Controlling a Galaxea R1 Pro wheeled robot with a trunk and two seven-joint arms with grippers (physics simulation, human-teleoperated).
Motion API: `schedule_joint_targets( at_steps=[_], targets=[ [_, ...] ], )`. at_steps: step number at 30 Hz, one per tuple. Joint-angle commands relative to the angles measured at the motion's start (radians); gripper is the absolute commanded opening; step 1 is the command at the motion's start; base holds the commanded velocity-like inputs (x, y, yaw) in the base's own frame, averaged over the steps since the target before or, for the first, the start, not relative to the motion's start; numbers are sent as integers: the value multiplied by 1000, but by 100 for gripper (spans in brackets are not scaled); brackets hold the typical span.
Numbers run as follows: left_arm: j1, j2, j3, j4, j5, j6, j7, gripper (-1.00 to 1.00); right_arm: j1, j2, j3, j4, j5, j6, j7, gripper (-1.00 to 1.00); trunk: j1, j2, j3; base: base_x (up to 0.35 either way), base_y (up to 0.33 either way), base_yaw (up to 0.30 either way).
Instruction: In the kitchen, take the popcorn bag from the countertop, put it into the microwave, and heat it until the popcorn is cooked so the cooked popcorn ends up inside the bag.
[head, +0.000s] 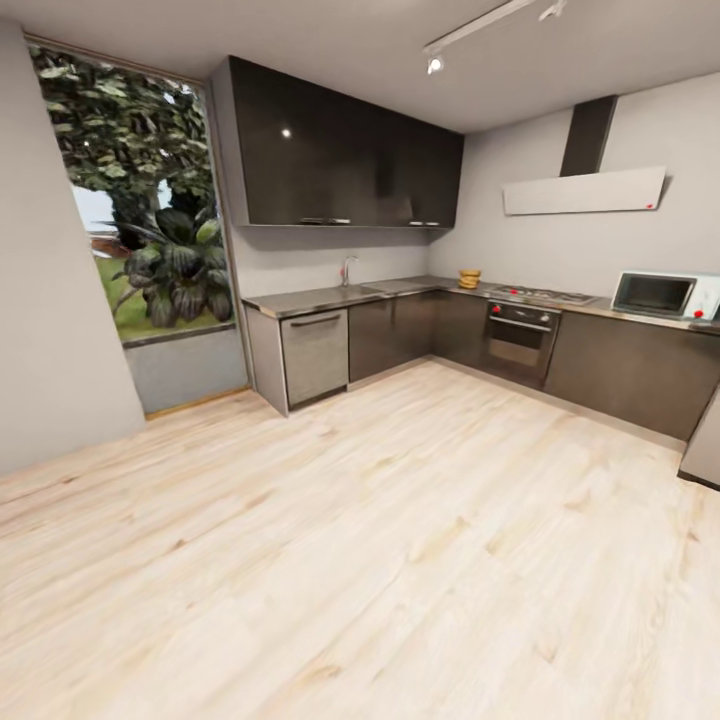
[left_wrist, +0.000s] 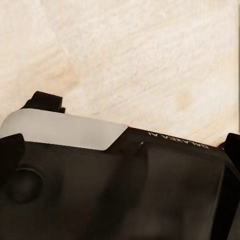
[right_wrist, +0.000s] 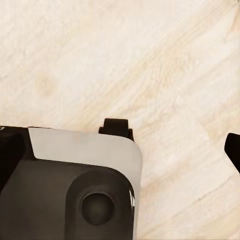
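Stage: a judgement only, the robot seems to be on approach, well apart from the kitchen units across a wide stretch of wood floor (head: 380, 560).
Popcorn bag (head: 469, 278): a small tan shape sits on the countertop (head: 330, 296) near its inner corner, just beside the hob (head: 540, 295); too small to confirm detail.
Microwave (head: 665, 295): stands at the far right end of the countertop, door apparently shut.
Risk: driving up at a poor angle could leave the bag out of reach, or bump the base into the cabinets (head: 400, 335).
Risk two: the bag and microwave are apart, so a carry along the countertop could crush or drop the bag.
Arms: both wrist cameras look down at the floor, suggesting arms hanging low.
Left gripper: dark finger (left_wrist: 233, 150) parts show at the frame edges; I cannot tell its opening.
Right gripper: dark finger (right_wrist: 233, 150) parts show at both edges; likewise I cannot tell.
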Motion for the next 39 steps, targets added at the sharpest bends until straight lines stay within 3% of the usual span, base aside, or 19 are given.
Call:
schedule_joint_targets(
  at_steps=[1,28,39],
  targets=[
    [-1,0,-8,1,10,-1,-3,100,-1,-1,-9,3,8,-6,2,100,1,-1,-1,322,0,0],
    [-1,0,-8,1,10,-3,-2,100,-1,-1,-9,3,8,-6,0,100,1,-1,-1,322,0,0],
    [-1,0,-8,1,11,-9,-2,100,-1,-1,-9,3,8,-7,0,100,1,-1,-1,45,0,-95]
  ],
)
